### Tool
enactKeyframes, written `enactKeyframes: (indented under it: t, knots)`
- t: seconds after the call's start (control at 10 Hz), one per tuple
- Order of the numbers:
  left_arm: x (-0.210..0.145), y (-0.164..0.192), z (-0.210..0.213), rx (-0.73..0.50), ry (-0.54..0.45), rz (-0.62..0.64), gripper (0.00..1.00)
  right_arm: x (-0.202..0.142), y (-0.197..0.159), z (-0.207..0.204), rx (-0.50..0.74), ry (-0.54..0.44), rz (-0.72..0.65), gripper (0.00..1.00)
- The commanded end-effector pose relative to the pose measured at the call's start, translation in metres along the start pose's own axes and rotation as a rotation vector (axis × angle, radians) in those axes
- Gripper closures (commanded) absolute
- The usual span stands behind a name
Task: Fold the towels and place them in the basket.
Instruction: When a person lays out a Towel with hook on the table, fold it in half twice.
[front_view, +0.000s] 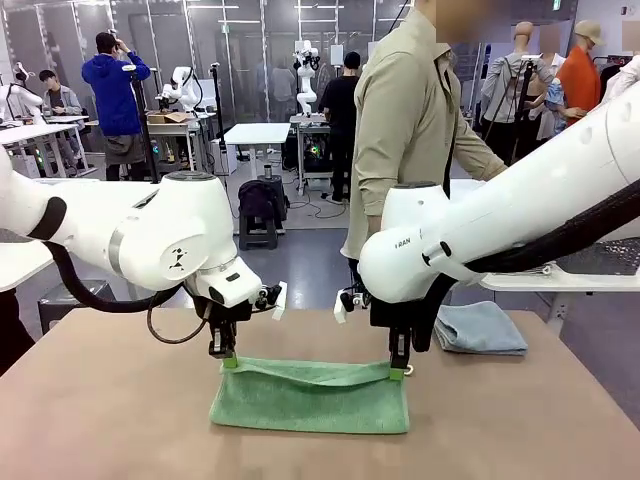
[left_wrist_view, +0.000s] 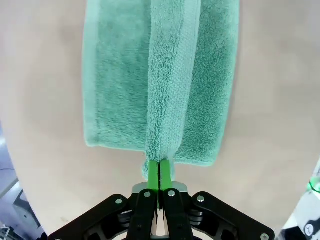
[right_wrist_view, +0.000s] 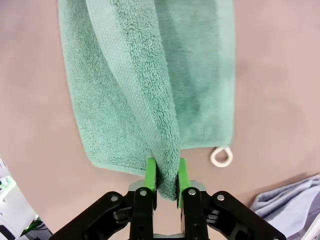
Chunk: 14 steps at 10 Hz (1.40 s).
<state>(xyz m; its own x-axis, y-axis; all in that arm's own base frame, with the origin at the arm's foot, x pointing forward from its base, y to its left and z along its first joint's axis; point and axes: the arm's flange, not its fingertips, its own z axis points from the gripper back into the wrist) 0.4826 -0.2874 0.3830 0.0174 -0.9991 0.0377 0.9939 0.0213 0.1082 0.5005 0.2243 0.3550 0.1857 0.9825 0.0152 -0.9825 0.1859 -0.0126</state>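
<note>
While clamped on the green towel (front_view: 310, 405) at its hem corners — left end effector (front_view: 229, 362), right end effector (front_view: 399, 372) — likely soft, limp, light.

I am looking into a big open-plan lab. Past my brown matte tabletop (front_view: 100, 420) stand white rectangular workbenches (front_view: 257, 133). Black cables (front_view: 325, 212) trail over the grey floor (front_view: 300, 262), glass partition walls (front_view: 240, 55) close the back, and a person in a blue jacket (front_view: 115, 92) stands by a bench.

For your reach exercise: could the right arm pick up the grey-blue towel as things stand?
Probably not yet: the right tool is shut on the mint towel. The grey-blue towel lies close beside it.
</note>
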Motion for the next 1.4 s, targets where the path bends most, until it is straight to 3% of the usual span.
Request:
enactKeyframes:
  t: [0.0,0.6,1.0,1.1,1.2,1.3]
  knots:
    - [0.011,0.018,-0.003,0.042,0.020,0.017,0.99,0.010,-0.011,-0.004,-0.048,0.010,-0.030,0.78]
    - [0.012,0.054,-0.032,0.062,0.032,0.071,0.99,0.016,-0.041,-0.020,-0.079,0.002,-0.061,0.78]
    - [0.006,0.060,-0.042,0.052,0.043,0.094,0.81,0.007,-0.045,-0.033,-0.052,0.004,-0.108,0.78]
    - [0.003,0.060,-0.042,0.061,0.042,0.107,0.68,0.005,-0.045,-0.034,-0.051,-0.003,-0.116,0.58]
    - [0.002,0.060,-0.042,0.067,0.041,0.111,0.62,0.005,-0.044,-0.035,-0.051,-0.009,-0.116,0.58]
    - [-0.003,0.060,-0.042,0.092,0.031,0.128,0.48,0.002,-0.044,-0.034,-0.069,-0.019,-0.121,0.38]
